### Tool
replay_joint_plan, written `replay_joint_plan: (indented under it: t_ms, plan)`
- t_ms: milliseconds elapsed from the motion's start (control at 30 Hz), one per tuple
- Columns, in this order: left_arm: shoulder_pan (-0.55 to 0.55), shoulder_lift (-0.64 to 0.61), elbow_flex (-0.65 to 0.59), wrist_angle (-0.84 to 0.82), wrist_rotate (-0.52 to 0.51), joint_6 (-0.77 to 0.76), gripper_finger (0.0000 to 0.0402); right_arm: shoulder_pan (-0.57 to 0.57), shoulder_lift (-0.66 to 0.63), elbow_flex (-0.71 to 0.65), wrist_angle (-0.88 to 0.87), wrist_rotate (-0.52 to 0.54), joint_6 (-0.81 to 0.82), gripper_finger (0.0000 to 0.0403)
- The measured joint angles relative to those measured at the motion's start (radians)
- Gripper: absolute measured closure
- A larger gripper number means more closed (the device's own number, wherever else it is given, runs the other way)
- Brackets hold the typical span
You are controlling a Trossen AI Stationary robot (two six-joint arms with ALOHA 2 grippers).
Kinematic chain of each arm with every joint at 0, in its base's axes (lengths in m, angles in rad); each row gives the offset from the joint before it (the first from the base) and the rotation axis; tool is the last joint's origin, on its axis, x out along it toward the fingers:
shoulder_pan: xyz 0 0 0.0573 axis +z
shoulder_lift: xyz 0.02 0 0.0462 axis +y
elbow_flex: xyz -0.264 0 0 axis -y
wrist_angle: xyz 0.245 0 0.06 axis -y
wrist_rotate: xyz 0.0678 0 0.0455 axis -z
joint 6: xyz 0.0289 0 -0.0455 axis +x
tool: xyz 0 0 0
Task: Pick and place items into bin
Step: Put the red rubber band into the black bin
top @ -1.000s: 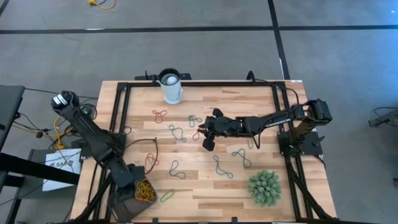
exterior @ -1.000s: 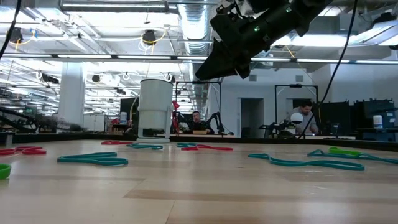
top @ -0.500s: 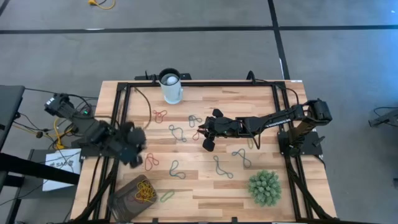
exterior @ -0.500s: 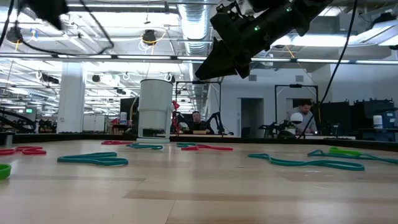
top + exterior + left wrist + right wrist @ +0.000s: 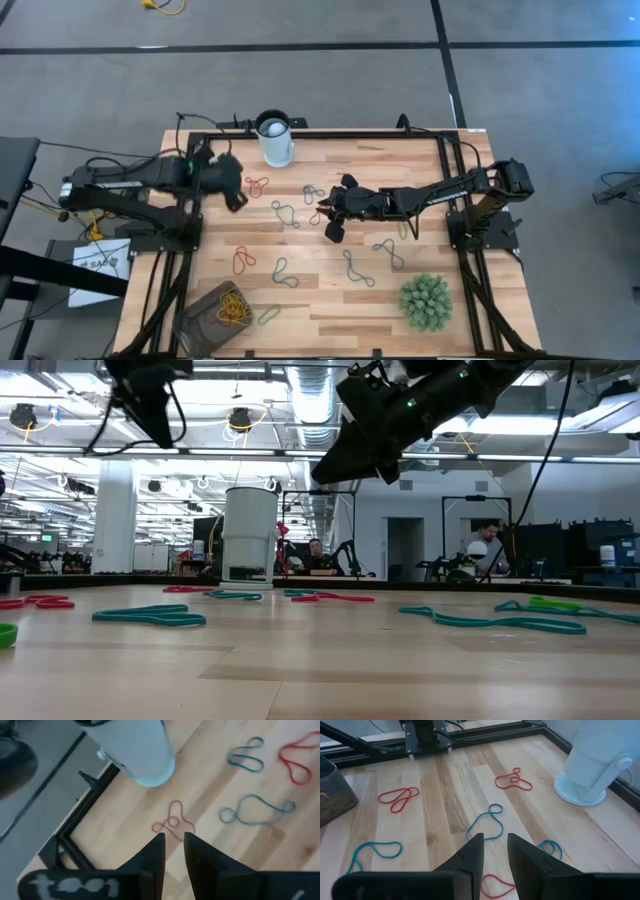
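Thin looped bands lie flat on the wooden table: a red one by the white cup, teal ones, another red and a green one. The brownish-grey bin sits at the near-left corner with orange and yellow bands inside. My left gripper hovers slightly open, high above the red band beside the cup. My right gripper hangs slightly open over the table's middle, above a teal band, holding nothing.
A white cylindrical cup stands near the far edge. A spiky green plant ball sits at the near right. A black frame rims the table. People show in the room behind in the low view.
My left arm has risen from the bin at the near-left corner and swung toward the far edge. It now hovers over the red band beside the cup. The bands in the bin stay put.
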Motion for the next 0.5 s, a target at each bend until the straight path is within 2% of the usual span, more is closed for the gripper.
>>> replay_joint_plan:
  t_ms: [133, 200, 333, 500]
  plan:
    - [0.211, 0.011, 0.000, 0.127, 0.209, 0.254, 0.0341, -0.002, 0.000, 0.000, 0.007, 0.000, -0.001, 0.0321]
    - [0.301, 0.034, 0.000, 0.161, 0.271, 0.335, 0.0341, -0.005, 0.000, 0.000, 0.007, 0.000, 0.000, 0.0321]
    - [0.431, 0.106, -0.048, 0.228, 0.291, 0.384, 0.0341, -0.007, 0.000, 0.000, 0.003, 0.000, 0.000, 0.0321]
    - [0.503, 0.221, -0.153, 0.279, 0.473, 0.384, 0.0341, -0.006, 0.000, 0.000, -0.002, 0.000, -0.001, 0.0321]
